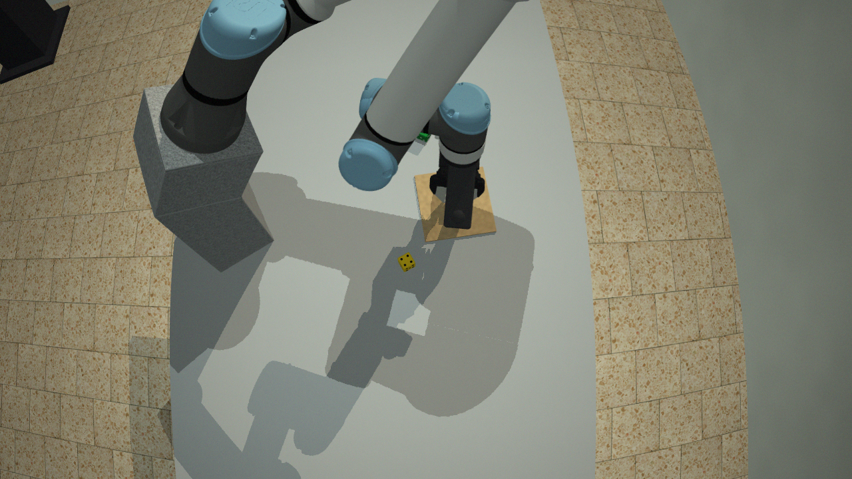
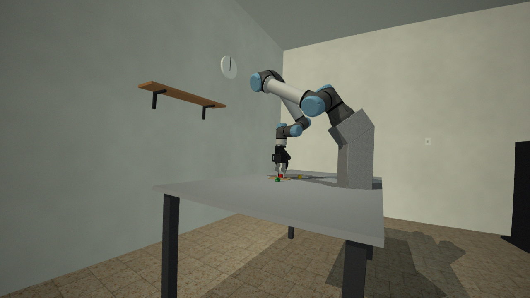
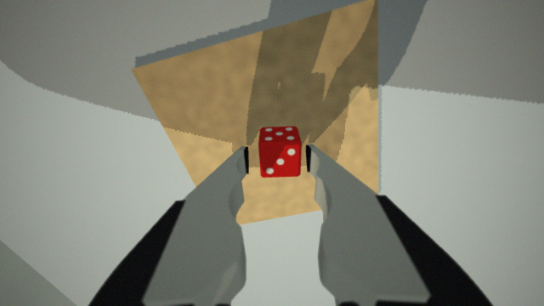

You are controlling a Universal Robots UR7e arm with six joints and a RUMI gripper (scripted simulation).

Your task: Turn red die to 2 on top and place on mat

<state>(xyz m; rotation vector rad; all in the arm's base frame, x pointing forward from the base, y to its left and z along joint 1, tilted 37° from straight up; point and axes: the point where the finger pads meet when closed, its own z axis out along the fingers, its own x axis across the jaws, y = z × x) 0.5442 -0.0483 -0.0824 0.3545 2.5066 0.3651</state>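
Two fingers of the gripper [image 1: 459, 199] [image 2: 281, 175] [image 3: 278, 160] apart, reached down over the tan mat [image 1: 431, 229] [image 2: 287, 179] [image 3: 191, 98] and straddled the red die [image 2: 280, 176] [image 3: 280, 152], with a small gap at either side in the wrist view. Gripped nothing; stood unclenched. Saw the die on the mat, well inside its edges, with 3 uppermost and 5 on a side face, so lacked the wanted 2 on top. Lost sight of it from above, behind the gripper. Found the yellow die [image 1: 406, 262] [image 2: 299, 176] off the mat, on the table [image 1: 554, 357] [image 2: 278, 207] [image 3: 59, 149], showing 4 on top. Spotted the green die [image 1: 423, 136] [image 2: 277, 179] near the mat, also on the table, partly hidden by the arm [image 1: 434, 71] [image 2: 285, 90] in the top view; could not tell its upper number.
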